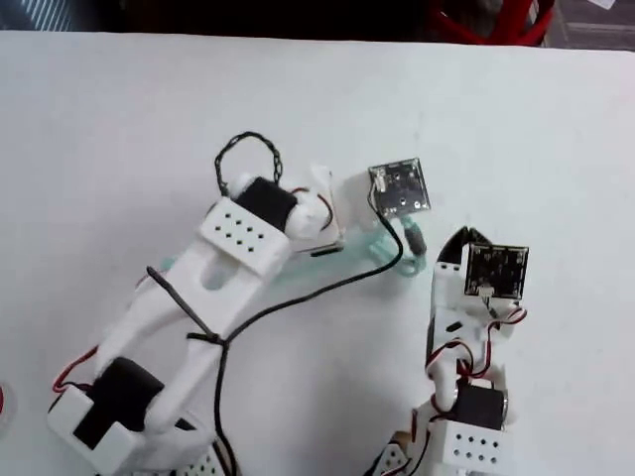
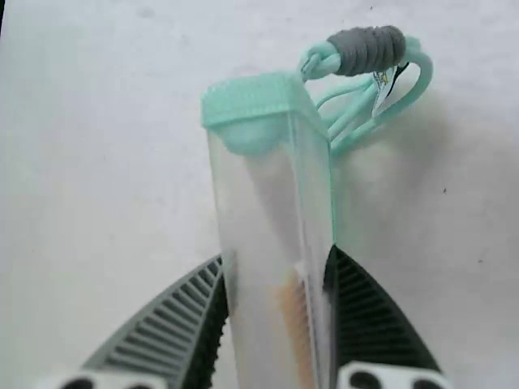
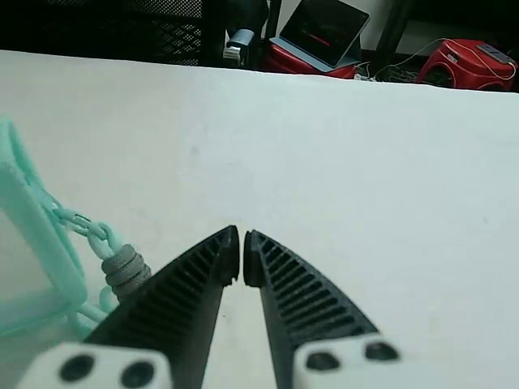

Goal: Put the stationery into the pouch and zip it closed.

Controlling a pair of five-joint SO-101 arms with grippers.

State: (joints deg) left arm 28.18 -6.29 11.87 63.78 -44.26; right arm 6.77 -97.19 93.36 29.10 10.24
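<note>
Left gripper clamps the apparently filled pouch; right gripper, fingers pressed together, is poised beside its strap; zipping unconfirmed.

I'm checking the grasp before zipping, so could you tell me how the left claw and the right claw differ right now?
The left claw is clamped on the clear, mint-edged pouch; the right claw holds nothing. The left claw's jaws are held apart by the pouch; the right claw's tips almost touch. Both have ribbed fingers.
</note>
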